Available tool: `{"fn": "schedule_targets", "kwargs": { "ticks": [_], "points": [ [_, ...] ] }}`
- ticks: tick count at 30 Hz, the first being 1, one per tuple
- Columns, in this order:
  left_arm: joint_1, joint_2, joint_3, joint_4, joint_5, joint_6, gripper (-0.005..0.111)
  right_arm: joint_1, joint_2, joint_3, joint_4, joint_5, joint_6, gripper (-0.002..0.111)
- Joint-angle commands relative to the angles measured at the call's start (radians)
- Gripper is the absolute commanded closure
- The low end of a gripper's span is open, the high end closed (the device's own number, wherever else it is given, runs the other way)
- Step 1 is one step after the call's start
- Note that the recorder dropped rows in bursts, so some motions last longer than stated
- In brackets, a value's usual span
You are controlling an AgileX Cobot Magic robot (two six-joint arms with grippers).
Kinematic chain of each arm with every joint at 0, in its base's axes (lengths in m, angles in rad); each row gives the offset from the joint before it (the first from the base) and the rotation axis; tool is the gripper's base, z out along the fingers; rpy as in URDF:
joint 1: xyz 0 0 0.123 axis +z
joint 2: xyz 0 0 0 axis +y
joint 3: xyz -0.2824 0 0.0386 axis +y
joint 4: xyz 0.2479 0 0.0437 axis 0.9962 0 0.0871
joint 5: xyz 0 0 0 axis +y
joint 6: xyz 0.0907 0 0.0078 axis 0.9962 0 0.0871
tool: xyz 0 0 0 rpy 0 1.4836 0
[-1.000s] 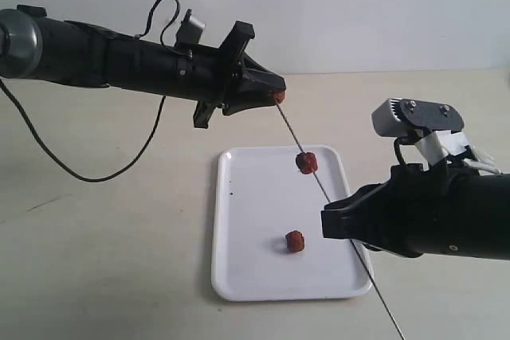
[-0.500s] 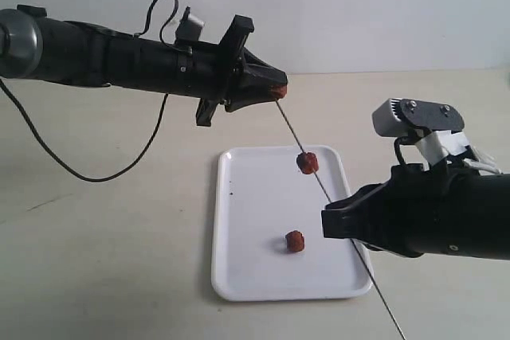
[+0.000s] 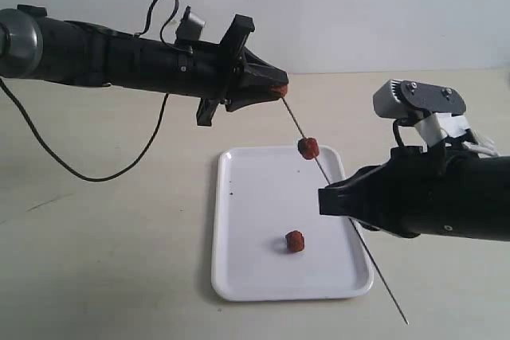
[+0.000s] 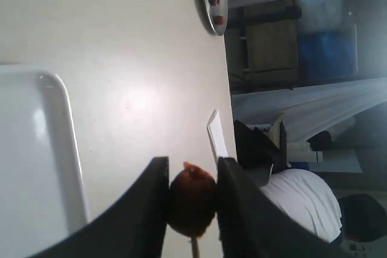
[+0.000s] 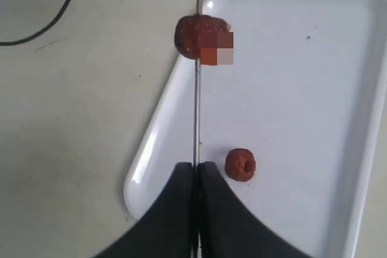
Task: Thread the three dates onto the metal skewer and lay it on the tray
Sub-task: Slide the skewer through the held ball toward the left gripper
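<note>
The white tray [image 3: 247,220] lies flat on the bench [image 3: 103,268]. Above it, beyond its far edge, the left gripper [image 3: 276,91] is clamped on the gripped date [image 4: 192,205], its two black fingers [image 4: 151,200] pressing the fruit from both sides. The metal skewer [image 3: 293,117] slopes down from this date, where its upper end meets the fruit, crosses over the tray's right side and ends in the air past the tray's near right corner.

The threaded date [image 3: 308,148] sits on the skewer above the tray's far right corner, clear of the tray's surface and well apart from the gripped date. The right gripper [image 5: 195,170] is closed tightly on the skewer over the tray's right rim, between the threaded date and the skewer's lower end.

The loose date [image 3: 295,241] rests on the tray's floor, nearer the tray's near edge than its far one, untouched by either gripper. A black cable [image 3: 80,171] trails over the bench well to the left of the tray.
</note>
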Motion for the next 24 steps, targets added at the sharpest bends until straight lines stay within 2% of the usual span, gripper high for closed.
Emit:
{"fn": "schedule_targets", "kwargs": {
  "ticks": [1,10,24],
  "points": [
    [-0.015,-0.007,0.002,-0.014,0.01,-0.005,0.079,0.0,-0.003,-0.036,-0.002,0.014,0.025,0.108],
    [-0.017,-0.007,0.002,-0.023,0.01,-0.005,0.079,0.0,0.014,-0.088,-0.002,0.012,0.092,0.108],
    [-0.017,-0.007,0.002,-0.023,0.01,-0.001,0.079,0.0,0.199,-0.216,-0.002,-0.002,0.113,0.108]
  ]
}}
